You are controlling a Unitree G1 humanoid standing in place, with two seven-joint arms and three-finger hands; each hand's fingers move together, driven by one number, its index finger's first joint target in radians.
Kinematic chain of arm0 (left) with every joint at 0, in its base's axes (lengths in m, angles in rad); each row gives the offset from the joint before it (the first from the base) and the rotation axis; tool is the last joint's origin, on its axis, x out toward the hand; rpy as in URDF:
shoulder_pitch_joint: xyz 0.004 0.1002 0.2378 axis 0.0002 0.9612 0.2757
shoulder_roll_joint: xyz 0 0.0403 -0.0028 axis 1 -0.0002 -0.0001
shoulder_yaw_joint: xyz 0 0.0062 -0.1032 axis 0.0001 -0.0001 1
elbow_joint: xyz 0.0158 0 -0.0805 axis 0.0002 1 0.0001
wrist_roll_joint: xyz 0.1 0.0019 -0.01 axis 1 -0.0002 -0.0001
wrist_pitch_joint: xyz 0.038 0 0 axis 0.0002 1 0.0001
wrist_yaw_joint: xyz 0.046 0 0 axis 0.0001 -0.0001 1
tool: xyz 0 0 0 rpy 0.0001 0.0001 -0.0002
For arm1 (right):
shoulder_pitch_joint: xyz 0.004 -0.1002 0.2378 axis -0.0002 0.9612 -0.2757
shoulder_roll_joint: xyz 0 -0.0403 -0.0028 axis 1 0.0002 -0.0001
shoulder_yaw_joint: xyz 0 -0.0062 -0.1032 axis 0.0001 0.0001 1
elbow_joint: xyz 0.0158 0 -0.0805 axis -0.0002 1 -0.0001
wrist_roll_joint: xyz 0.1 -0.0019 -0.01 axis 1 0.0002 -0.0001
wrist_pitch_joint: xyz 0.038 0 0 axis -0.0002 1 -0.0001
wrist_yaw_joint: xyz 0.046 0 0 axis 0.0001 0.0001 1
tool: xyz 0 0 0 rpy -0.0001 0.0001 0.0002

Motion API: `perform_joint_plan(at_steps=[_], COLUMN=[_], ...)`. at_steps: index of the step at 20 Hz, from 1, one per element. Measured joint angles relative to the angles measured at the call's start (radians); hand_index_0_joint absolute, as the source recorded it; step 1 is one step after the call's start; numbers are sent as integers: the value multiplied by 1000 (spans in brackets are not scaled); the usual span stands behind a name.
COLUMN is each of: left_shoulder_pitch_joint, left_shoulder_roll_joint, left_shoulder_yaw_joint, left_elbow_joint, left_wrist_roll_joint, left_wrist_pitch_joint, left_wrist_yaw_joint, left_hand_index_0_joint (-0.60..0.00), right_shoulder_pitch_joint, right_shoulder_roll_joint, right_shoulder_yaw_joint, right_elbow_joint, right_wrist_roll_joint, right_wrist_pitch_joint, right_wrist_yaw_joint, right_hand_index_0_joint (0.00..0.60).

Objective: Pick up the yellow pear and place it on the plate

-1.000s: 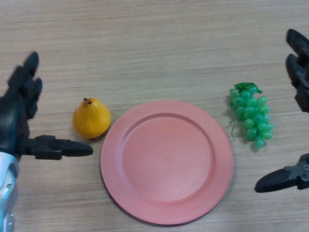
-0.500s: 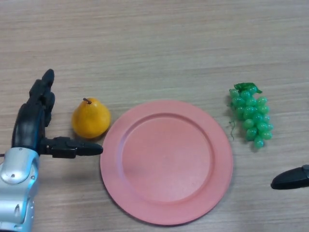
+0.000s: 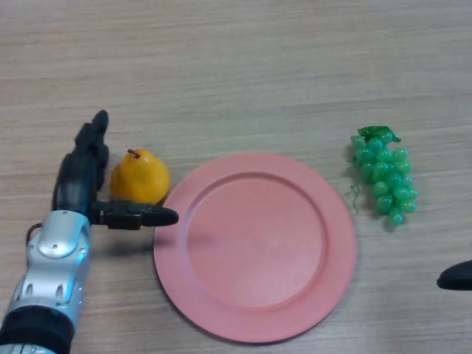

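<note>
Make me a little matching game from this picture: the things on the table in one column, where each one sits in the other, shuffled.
Things:
1. pear
2. plate
3. grapes
4. left hand

Places:
a. middle of the table
b. far right, alone
c. open around the pear
d. just left of the plate's rim

Pairs: 1-d, 2-a, 3-b, 4-c

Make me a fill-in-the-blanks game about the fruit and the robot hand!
1. The yellow pear sits just to the ____ of the pink plate.
2. The plate has ____ on it.
3. The left hand has its straight fingers and thumb on either side of the ____.
4. The grapes are coloured ____.

Missing words: left; nothing; pear; green. The right hand barely shows at the edge.
</note>
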Motion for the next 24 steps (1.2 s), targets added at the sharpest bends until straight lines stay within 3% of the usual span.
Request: perform_joint_plan(at_steps=[5,7,8,9,10,15,19,22,24], left_shoulder_pitch_joint=[-77,-89,-92,-94,-98,-99,-96,-53,2], left_shoulder_roll_joint=[-15,-22,-24,-24,-24,-21,-4,30,30], left_shoulder_yaw_joint=[0,0,0,0,-2,-34,-19,-14,-34], left_elbow_joint=[180,203,214,223,246,260,242,87,-91], left_wrist_roll_joint=[42,42,43,48,107,193,203,209,281], left_wrist_pitch_joint=[-123,-153,-176,-191,-218,-243,-239,-215,-166], left_wrist_yaw_joint=[14,15,18,26,60,103,265,310,326], left_hand_index_0_joint=[0,-201,-353,-451,-600,-600,-600,-600,-600], right_shoulder_pitch_joint=[7,17,18,17,16,14,18,21,22], right_shoulder_roll_joint=[7,17,20,20,20,33,33,33,33], right_shoulder_yaw_joint=[-86,-88,-88,-89,-92,-110,-112,-112,-112], right_elbow_joint=[-4,-7,-7,-7,-7,-13,-50,-52,-52], right_wrist_roll_joint=[-3,-2,-2,-2,-2,-2,29,61,59], right_wrist_pitch_joint=[-30,-58,-58,-58,-58,-117,-116,-116,-116], right_wrist_yaw_joint=[-1,0,0,0,0,-38,-60,-69,-69], right_hand_index_0_joint=[0,0,0,0,0,0,0,0,0])
